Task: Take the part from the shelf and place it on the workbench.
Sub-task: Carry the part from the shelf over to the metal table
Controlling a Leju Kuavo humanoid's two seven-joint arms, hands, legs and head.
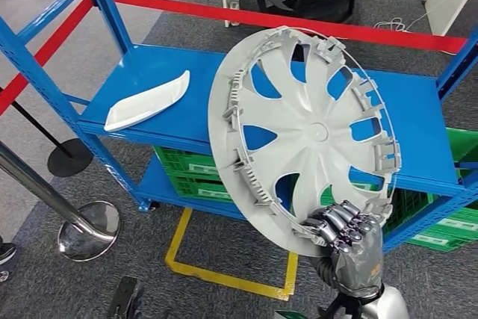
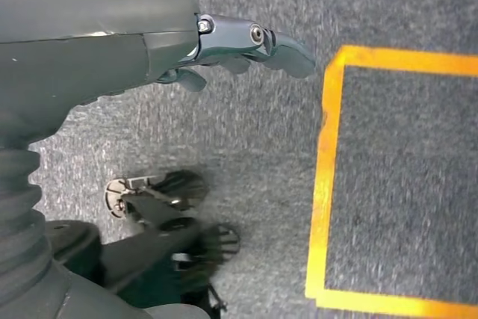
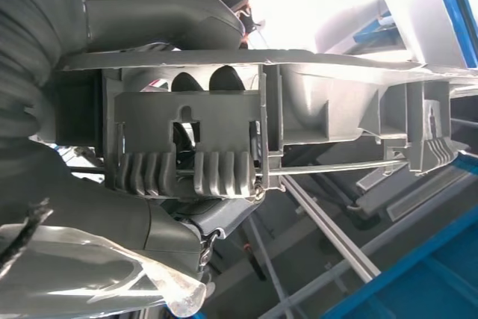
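A grey wheel cover (image 1: 304, 132) with curved spokes and clips round its rim is held up in front of the blue shelf (image 1: 186, 87), its inner side toward me. My right hand (image 1: 343, 233) grips its lower rim. In the right wrist view the rim and clips of the wheel cover (image 3: 237, 132) lie between the thumb and fingers of my right hand (image 3: 157, 207). My left hand (image 2: 237, 46) hangs over the grey carpet with its fingers stretched out and nothing in it.
A white curved trim piece (image 1: 148, 101) lies on the shelf top at the left. Green crates (image 1: 186, 173) sit on the lower shelf. Red barrier tape (image 1: 270, 20) runs behind the shelf. A chrome stanchion base (image 1: 90, 228) stands on the left floor beside yellow floor tape (image 1: 225, 278).
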